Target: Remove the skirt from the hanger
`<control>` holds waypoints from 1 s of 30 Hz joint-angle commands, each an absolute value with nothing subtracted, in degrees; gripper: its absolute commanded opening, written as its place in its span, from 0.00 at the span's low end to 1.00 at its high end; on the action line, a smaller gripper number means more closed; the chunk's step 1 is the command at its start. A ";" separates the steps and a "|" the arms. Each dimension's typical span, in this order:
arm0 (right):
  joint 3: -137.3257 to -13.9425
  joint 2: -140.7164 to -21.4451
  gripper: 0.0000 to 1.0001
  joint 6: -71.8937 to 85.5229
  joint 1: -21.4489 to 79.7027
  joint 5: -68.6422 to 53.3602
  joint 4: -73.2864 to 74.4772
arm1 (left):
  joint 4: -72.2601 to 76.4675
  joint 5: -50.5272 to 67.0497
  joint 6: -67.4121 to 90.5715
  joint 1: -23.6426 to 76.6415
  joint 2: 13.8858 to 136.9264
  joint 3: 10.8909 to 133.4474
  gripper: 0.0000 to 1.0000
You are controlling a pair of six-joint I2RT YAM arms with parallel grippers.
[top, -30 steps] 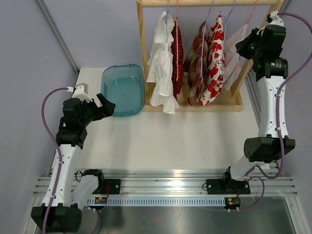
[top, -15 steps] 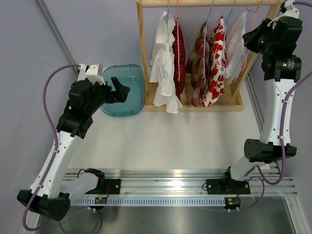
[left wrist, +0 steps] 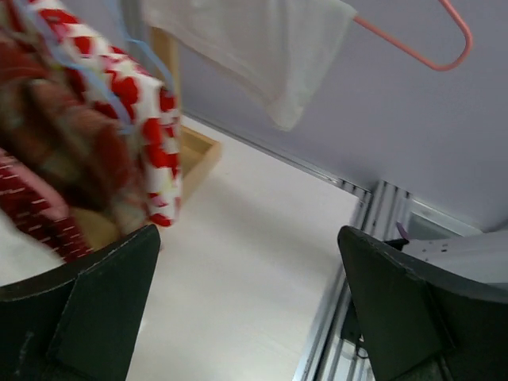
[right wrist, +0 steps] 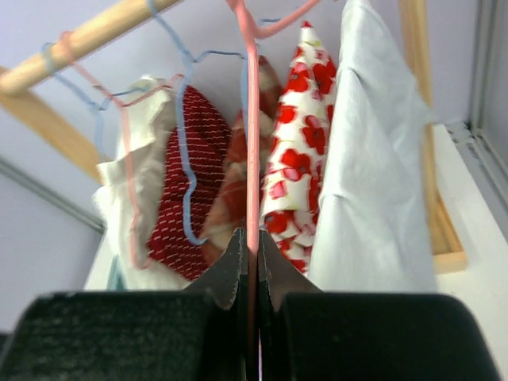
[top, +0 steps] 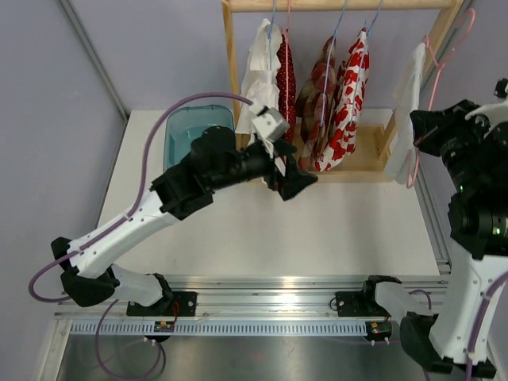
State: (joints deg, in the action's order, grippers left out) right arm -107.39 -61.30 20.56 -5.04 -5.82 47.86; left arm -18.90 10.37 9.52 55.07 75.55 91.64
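The pink hanger (right wrist: pixel 252 119) is pinched by the right gripper (right wrist: pixel 252 248); its jaws are pressed together on the thin wire of the hanger's side arm. The white skirt (right wrist: pixel 373 182) is draped on this hanger and hangs just beside the pinching fingers, touching neither. In the top view the skirt (top: pixel 411 99) is held at the right end of the wooden rack (top: pixel 231 71), outside its right post, with the hook of the hanger curving up against the wall, apart from the rail.

The left gripper (top: pixel 292 176) is spread wide and is held above the table (top: pixel 317 230), just in front of the rack's base. Nothing is gripped between its fingers (left wrist: pixel 95 309). From its wrist camera the skirt is seen high and far, well apart from the jaws.

Between the left gripper and the skirt, a red-floral garment (top: pixel 347 111) and a darker red patterned garment (top: pixel 321 99) are hung on blue hangers. A white ruffled garment (top: pixel 260 75) and a red dashed garment (top: pixel 286 75) are hung further left. A blue tub (top: pixel 184 131) is placed at the far left of the table.
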 commanded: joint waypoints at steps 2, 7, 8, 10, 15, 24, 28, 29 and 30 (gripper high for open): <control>-101.35 -52.49 0.00 25.12 -5.10 -15.89 44.13 | -9.95 16.43 7.91 62.83 80.32 91.50 0.99; -98.01 -44.57 0.00 28.38 -5.19 -24.87 44.73 | -4.23 15.29 8.87 68.11 83.85 90.27 0.99; -97.82 -43.26 0.00 28.39 -5.10 -25.40 45.35 | -2.13 15.29 9.49 68.46 84.37 90.09 0.99; -96.77 -41.84 0.00 28.65 -5.01 -25.40 45.53 | -0.97 14.60 9.93 69.17 84.90 90.09 0.99; -95.63 -40.61 0.00 30.06 -4.83 -26.63 45.62 | -0.26 13.01 10.19 69.78 86.83 90.88 0.99; -97.03 -41.31 0.00 30.94 -4.04 -27.16 45.00 | -0.26 10.98 9.58 70.22 90.52 91.49 0.99; -98.17 -41.75 0.00 30.67 -3.61 -26.72 45.53 | 1.84 12.65 10.46 70.22 92.19 92.19 0.99; -98.35 -41.84 0.00 30.59 -3.43 -26.54 45.53 | 2.19 12.74 10.63 70.22 92.89 92.28 0.99; -98.52 -41.84 0.00 30.59 -3.25 -26.46 45.61 | 2.55 13.09 10.81 70.22 93.25 92.29 0.99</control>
